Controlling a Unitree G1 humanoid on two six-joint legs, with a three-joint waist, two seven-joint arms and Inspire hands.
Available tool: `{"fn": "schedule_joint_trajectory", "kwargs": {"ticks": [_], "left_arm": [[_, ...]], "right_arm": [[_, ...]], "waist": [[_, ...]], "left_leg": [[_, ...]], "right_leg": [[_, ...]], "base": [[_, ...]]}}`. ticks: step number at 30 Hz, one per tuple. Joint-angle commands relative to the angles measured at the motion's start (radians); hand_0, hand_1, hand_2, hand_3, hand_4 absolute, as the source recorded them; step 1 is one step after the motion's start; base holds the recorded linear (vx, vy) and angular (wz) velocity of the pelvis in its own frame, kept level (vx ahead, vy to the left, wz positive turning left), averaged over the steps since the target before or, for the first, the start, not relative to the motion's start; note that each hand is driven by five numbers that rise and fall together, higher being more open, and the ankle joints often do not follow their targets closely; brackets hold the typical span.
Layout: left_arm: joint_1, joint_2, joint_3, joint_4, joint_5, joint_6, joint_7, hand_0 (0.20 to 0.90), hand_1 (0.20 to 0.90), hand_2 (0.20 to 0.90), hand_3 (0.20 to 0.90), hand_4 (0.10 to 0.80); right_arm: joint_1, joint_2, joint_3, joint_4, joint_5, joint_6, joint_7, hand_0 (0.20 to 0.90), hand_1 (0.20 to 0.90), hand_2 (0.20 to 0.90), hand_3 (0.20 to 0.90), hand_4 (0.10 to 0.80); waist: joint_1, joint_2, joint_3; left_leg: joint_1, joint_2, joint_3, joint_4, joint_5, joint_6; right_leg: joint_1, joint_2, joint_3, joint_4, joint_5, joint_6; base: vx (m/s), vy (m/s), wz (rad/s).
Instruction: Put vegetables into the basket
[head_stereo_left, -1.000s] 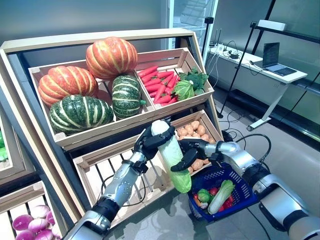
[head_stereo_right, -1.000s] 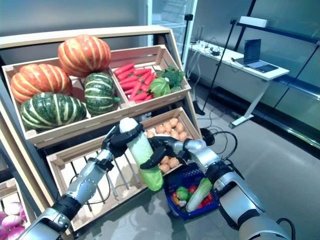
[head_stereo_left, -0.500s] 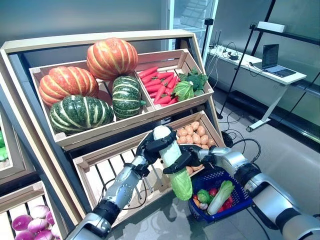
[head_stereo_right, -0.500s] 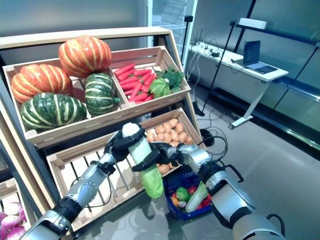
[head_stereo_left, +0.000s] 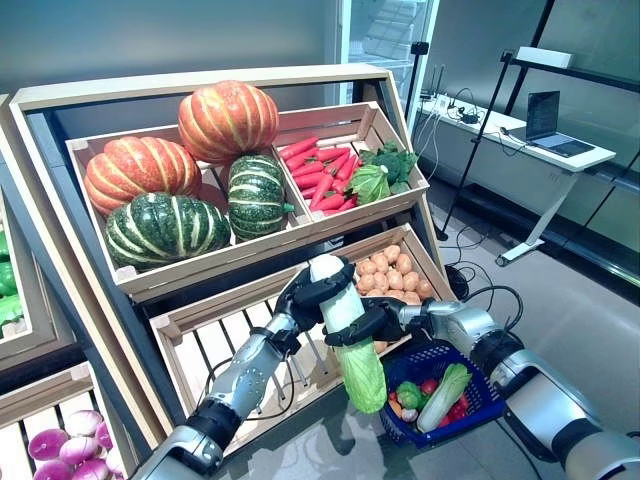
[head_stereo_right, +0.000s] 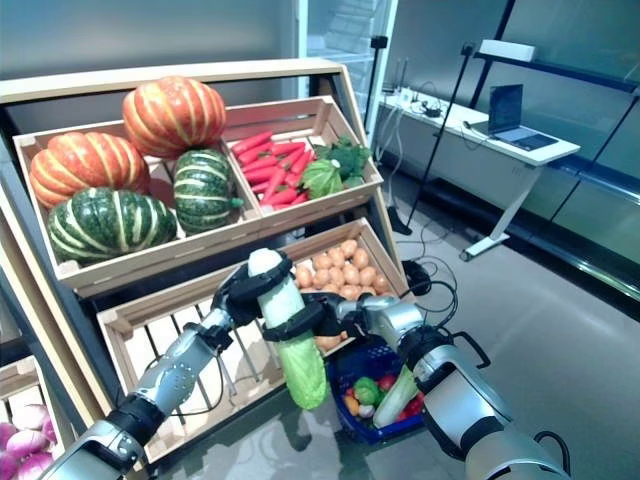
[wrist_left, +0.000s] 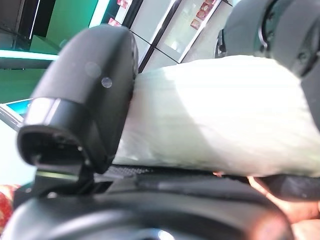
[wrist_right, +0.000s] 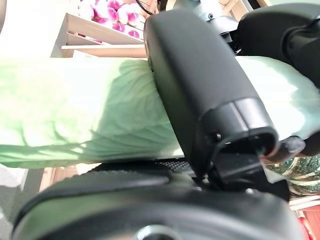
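Cabbage (head_stereo_left: 352, 335), long, white stalk up and green leaves down, hangs in front of the lower crate (head_stereo_left: 235, 335), just left of the blue basket (head_stereo_left: 478, 405). Left hand (head_stereo_left: 308, 290) has fingers curled round its white upper end. Right hand (head_stereo_left: 368, 322) has fingers wrapped round its middle. Basket sits low at right, already containing several vegetables. Pumpkins (head_stereo_left: 190, 165) and carrots (head_stereo_left: 320, 170) fill the upper crates.

Silver-grey arms — dark robot hand (head_stereo_left: 312, 296)
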Motion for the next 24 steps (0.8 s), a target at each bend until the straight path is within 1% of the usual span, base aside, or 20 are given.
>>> {"fn": "schedule_joint_trajectory", "kwargs": {"ticks": [1,2,3,4,7,9,11,15,17,20,22,24], "left_arm": [[-0.188,-0.142,-0.047,-0.100,-0.009,-0.082,-0.110,0.580,0.580,0.580,0.580,0.587],[-0.183,-0.135,-0.044,-0.094,0.008,-0.080,-0.105,0.900,0.900,0.900,0.900,0.800],[-0.175,-0.124,-0.038,-0.089,0.047,-0.085,-0.095,0.900,0.900,0.900,0.900,0.800],[-0.171,-0.118,-0.035,-0.087,0.061,-0.087,-0.096,0.900,0.900,0.900,0.900,0.800],[-0.150,-0.068,-0.002,-0.097,0.173,-0.120,-0.043,0.900,0.900,0.900,0.900,0.800],[-0.140,-0.014,0.027,-0.095,0.284,-0.159,0.025,0.900,0.900,0.900,0.900,0.800],[-0.131,0.027,0.054,-0.089,0.338,-0.170,0.061,0.900,0.900,0.900,0.900,0.800],[-0.114,0.139,0.122,-0.041,0.528,-0.212,0.161,0.900,0.900,0.900,0.900,0.800],[-0.103,0.189,0.162,-0.010,0.563,-0.214,0.190,0.900,0.900,0.900,0.900,0.800],[-0.107,0.233,0.195,0.068,0.639,-0.219,0.263,0.900,0.900,0.900,0.900,0.800],[-0.108,0.253,0.217,0.106,0.614,-0.204,0.292,0.900,0.900,0.900,0.900,0.800],[-0.098,0.261,0.248,0.141,0.603,-0.197,0.292,0.900,0.900,0.900,0.900,0.800]], "right_arm": [[-0.122,0.082,-0.163,0.040,0.157,-0.096,-0.052,0.300,0.300,0.300,0.300,0.400],[-0.118,0.069,-0.163,0.028,0.143,-0.102,-0.070,0.300,0.300,0.300,0.300,0.400],[-0.114,0.045,-0.165,0.012,0.125,-0.111,-0.102,0.300,0.300,0.300,0.300,0.400],[-0.108,0.033,-0.168,0.008,0.116,-0.114,-0.107,0.300,0.300,0.300,0.300,0.400],[-0.062,-0.047,-0.192,-0.022,0.102,-0.128,-0.148,0.300,0.300,0.300,0.300,0.400],[-0.016,-0.109,-0.222,-0.032,0.112,-0.132,-0.166,0.300,0.300,0.300,0.300,0.400],[0.019,-0.145,-0.250,-0.033,0.112,-0.133,-0.174,0.300,0.300,0.300,0.300,0.400],[0.123,-0.239,-0.333,-0.012,0.098,-0.166,-0.232,0.300,0.300,0.300,0.300,0.400],[0.182,-0.285,-0.386,0.025,0.095,-0.192,-0.243,0.300,0.300,0.300,0.300,0.400],[0.222,-0.327,-0.454,0.115,0.078,-0.225,-0.284,0.300,0.300,0.300,0.300,0.400],[0.237,-0.350,-0.490,0.166,0.076,-0.236,-0.322,0.300,0.300,0.300,0.300,0.400],[0.257,-0.370,-0.538,0.230,0.074,-0.258,-0.350,0.300,0.300,0.300,0.300,0.400]], "waist": [[0.020,0.008,-0.044],[0.019,0.008,-0.043],[0.015,0.007,-0.042],[0.013,0.007,-0.042],[0.005,0.007,-0.038],[-0.002,0.008,-0.032],[-0.004,0.008,-0.028],[-0.014,0.009,-0.016],[-0.020,0.010,-0.007],[-0.028,0.010,0.006],[-0.032,0.010,0.013],[-0.033,0.013,0.022]], "left_leg": [[0.040,0.007,0.042,0.002,-0.102,-0.022],[0.041,0.008,0.045,0.002,-0.102,-0.022],[0.041,0.009,0.047,0.002,-0.101,-0.023],[0.041,0.010,0.049,0.002,-0.101,-0.023],[0.041,0.014,0.059,0.002,-0.100,-0.024],[0.043,0.017,0.068,0.002,-0.098,-0.024],[0.044,0.020,0.073,0.002,-0.097,-0.024],[0.044,0.025,0.087,0.002,-0.094,-0.024],[0.045,0.027,0.094,0.002,-0.092,-0.024],[0.049,0.028,0.102,0.004,-0.092,-0.022],[0.051,0.028,0.105,0.009,-0.095,-0.021],[0.052,0.028,0.106,0.017,-0.097,-0.020]], "right_leg": [[-0.048,-0.019,0.033,0.001,0.039,-0.015],[-0.048,-0.020,0.033,0.001,0.040,-0.014],[-0.049,-0.019,0.036,0.001,0.041,-0.013],[-0.050,-0.019,0.037,0.001,0.041,-0.012],[-0.053,-0.018,0.045,0.001,0.044,-0.009],[-0.055,-0.017,0.050,0.001,0.045,-0.007],[-0.055,-0.016,0.052,0.001,0.046,-0.006],[-0.060,-0.014,0.061,0.003,0.047,-0.003],[-0.063,-0.013,0.065,0.006,0.045,-0.002],[-0.065,-0.010,0.072,0.012,0.042,-0.001],[-0.063,-0.010,0.076,0.016,0.040,0.000],[-0.062,-0.009,0.078,0.026,0.034,-0.002]], "base": [[0.000,0.000,0.00],[0.000,0.000,0.00],[0.000,0.000,0.00],[0.000,0.000,0.00],[-0.001,0.005,-0.03],[-0.002,0.012,-0.11],[-0.004,0.006,-0.07],[-0.012,0.002,-0.06],[-0.017,-0.007,-0.14],[-0.006,-0.020,-0.13],[0.010,-0.025,-0.07],[0.015,-0.029,-0.17]]}}
